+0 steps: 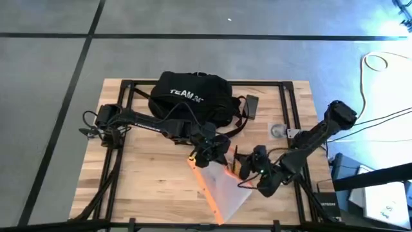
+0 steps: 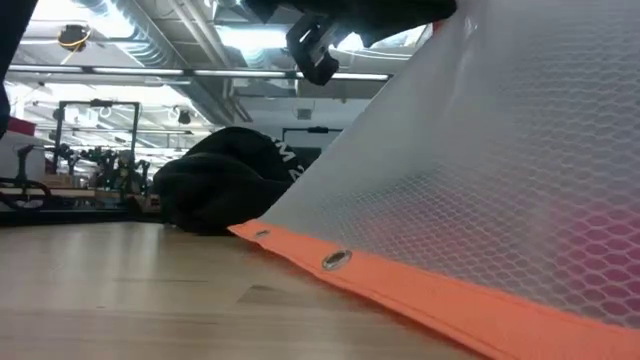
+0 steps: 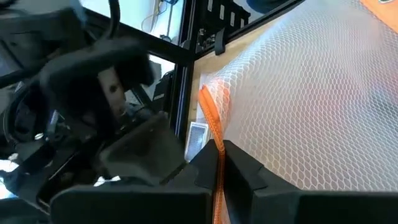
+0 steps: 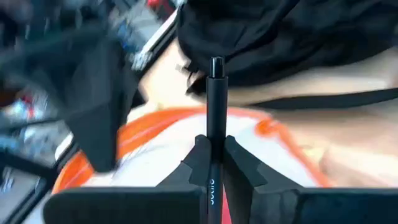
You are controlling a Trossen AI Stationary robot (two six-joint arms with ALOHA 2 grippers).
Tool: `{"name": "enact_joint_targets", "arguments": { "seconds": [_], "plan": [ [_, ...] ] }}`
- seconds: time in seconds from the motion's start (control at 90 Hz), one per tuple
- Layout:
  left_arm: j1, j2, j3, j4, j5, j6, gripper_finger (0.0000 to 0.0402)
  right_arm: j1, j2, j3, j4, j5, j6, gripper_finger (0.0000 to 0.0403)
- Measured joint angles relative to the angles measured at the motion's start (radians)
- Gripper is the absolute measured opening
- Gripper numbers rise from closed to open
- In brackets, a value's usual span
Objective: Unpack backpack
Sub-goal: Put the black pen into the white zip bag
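- The backpack is lying at the tabletop's back.
- In front of the backpack, the left gripper is pinching the pouch's orange edge.
- Beside it, the right gripper is pinching a black pen.

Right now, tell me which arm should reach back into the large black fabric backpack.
Neither is free. The left gripper pinches the translucent mesh pouch's orange trim; the right gripper holds a black pen. Left is nearer the backpack, once it lets go.

Black "TEAM 247" backpack, table's far edge
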Motion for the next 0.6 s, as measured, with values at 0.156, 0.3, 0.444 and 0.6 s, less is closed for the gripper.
{"name": "enact_joint_targets", "arguments": {
  "seconds": [0.156,0.3,0.444,0.6],
  "plan": [
    [0.0,0.0,0.0,0.0,0.0,-0.011,0.0,-0.058,0.009,0.0,0.093,-0.169,-0.159,0.0005],
    [0.0,0.005,0.0,-0.004,0.0,-0.013,0.0,-0.107,0.01,0.001,0.118,-0.395,-0.256,0.0005],
    [0.0,0.005,0.0,-0.004,0.0,-0.012,0.0,-0.136,0.016,0.001,0.111,-0.563,-0.309,0.0005],
    [0.0,0.005,0.0,0.001,0.0,-0.007,0.0,-0.167,0.016,0.001,0.139,-0.7,-0.42,0.0005]
  ]
}}
